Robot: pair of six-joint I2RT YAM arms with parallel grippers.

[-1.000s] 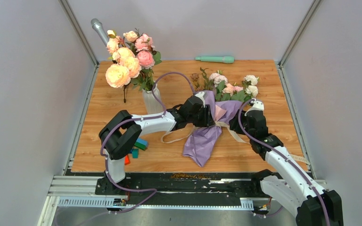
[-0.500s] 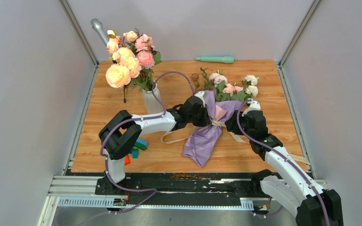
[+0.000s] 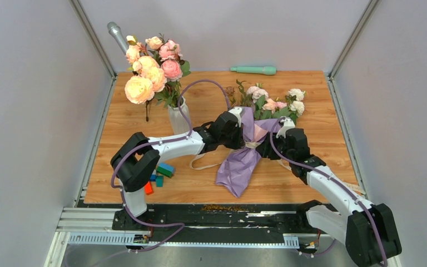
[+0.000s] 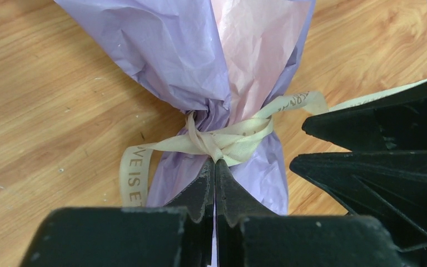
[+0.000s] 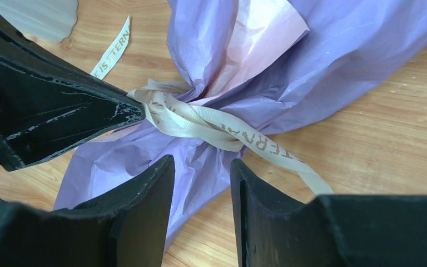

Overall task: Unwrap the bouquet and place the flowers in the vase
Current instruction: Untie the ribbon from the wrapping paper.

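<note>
Left fingers have just gone from apart to fully together, tips meeting at the ribbon knot. Whether a strand is pinched between them I cannot tell. Right fingers stay apart and have shifted in closer from the other side, hovering over the lilac paper just beside the ribbon tail.

Bouquet lies unmoved on the counter, centre of the top view, flowers pointing to the upper right, still wrapped and tied. Vase stands to its upper left, already holding larger peach blooms.

Judgement: untying is starting, and a pull on the knot comes next. Risk: the whole bundle drags instead of loosening.
</note>
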